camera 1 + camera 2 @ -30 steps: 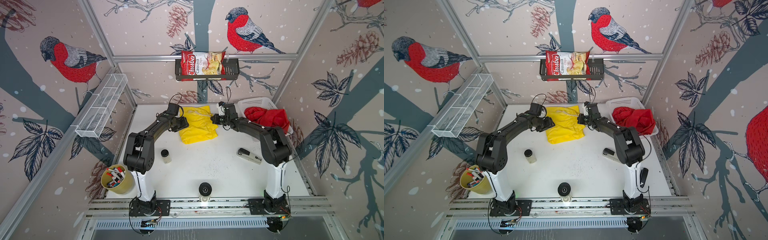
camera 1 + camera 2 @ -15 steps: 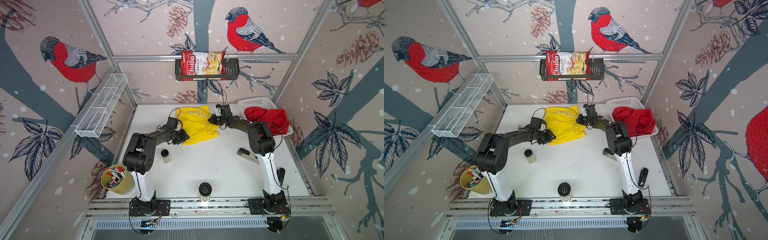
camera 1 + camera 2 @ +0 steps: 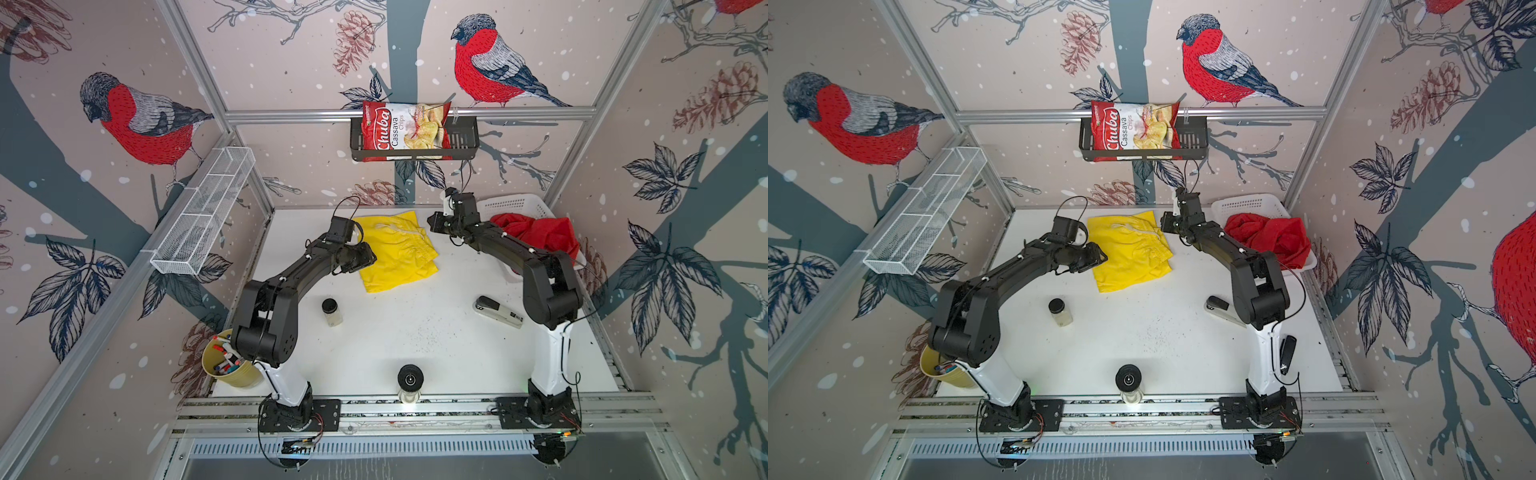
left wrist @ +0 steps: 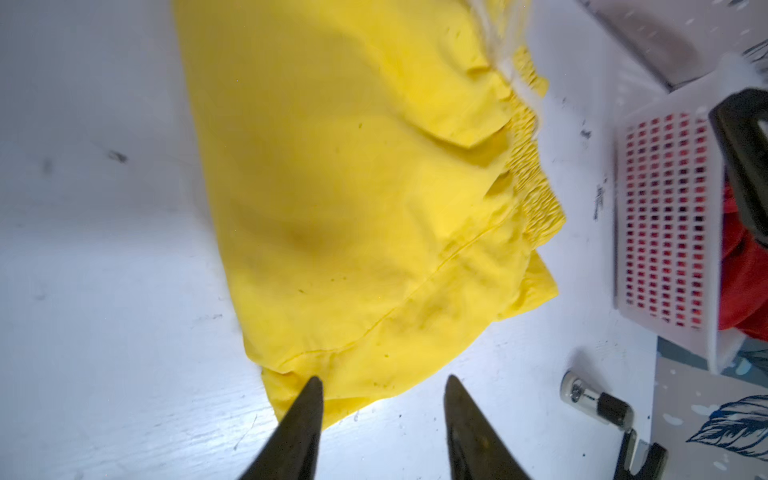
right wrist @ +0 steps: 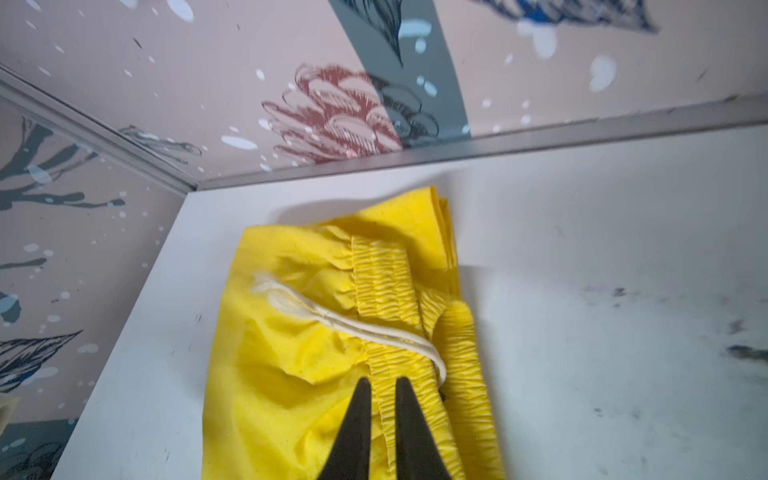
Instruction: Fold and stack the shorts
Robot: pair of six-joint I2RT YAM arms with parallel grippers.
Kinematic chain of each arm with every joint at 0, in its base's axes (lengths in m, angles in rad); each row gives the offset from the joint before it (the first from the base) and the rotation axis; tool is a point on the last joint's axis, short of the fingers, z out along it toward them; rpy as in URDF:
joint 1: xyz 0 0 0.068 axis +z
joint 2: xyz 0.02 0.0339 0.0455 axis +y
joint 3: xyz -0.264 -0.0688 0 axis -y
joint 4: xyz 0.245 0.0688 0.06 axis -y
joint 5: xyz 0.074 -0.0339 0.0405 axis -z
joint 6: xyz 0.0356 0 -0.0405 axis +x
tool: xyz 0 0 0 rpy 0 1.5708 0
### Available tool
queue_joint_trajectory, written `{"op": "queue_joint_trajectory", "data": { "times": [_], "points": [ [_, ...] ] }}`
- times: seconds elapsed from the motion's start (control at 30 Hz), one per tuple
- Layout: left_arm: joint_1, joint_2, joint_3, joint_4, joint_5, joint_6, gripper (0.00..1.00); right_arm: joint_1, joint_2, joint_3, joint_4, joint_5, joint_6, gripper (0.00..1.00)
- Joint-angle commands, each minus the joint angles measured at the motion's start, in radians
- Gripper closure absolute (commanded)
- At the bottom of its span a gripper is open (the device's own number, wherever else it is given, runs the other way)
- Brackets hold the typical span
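A: Looking at the yellow shorts point(image 3: 395, 249), roughly folded at the far middle of the table point(image 3: 415, 340); at the red shorts point(image 3: 536, 232) too, heaped in the white basket point(image 3: 513, 204) on the right, not yet folded or stacked.

B: Left fingers point(image 4: 303, 415) apart, one tip over the hem corner, nothing clamped; right fingers point(image 5: 357, 419) almost together, only a slit, with the elastic waistband point(image 5: 386, 291) showing through it; cannot tell whether pinched or merely behind.

A: Probably the main risk; lifting away with cloth caught in that slit would drag the top layer and undo the fold.

B: Worth watching the drawstring point(image 5: 353, 326) as well, loose across the waistband right by those tips; could snag and tug the bundle sideways.

A: On the left, closing now might take a single layer of hem; likely to peel the fold open rather than carry it.

B: Uneven near edge in both top views, one layer poking out; a poor base for the red pair, apt to let it slide.

A: And hauling that red heap out could tip the light basket, or bring it along.
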Motion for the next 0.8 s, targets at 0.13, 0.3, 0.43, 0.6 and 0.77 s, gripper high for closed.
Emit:
{"op": "queue_joint_trajectory", "data": {
  "times": [0.13, 0.3, 0.43, 0.6, 0.77],
  "points": [
    [0.079, 0.020, -0.059, 0.001, -0.043, -0.049, 0.25, 0.025, -0.046, -0.072, 0.010, 0.069, -0.024, 0.83],
    [0.103, 0.033, -0.137, 0.204, 0.044, -0.120, 0.16, 0.027, -0.059, -0.147, 0.021, 0.066, -0.029, 0.83],
    [0.115, 0.071, -0.120, 0.263, 0.042, -0.140, 0.16, 0.024, -0.053, -0.185, 0.023, 0.057, -0.032, 0.83],
    [0.124, 0.144, -0.095, 0.348, 0.045, -0.165, 0.16, 0.011, -0.058, -0.230, 0.048, 0.050, -0.020, 0.83],
    [0.124, 0.246, -0.029, 0.365, 0.056, -0.181, 0.19, 0.001, -0.078, -0.252, 0.058, 0.049, -0.017, 0.82]
  ]
}}
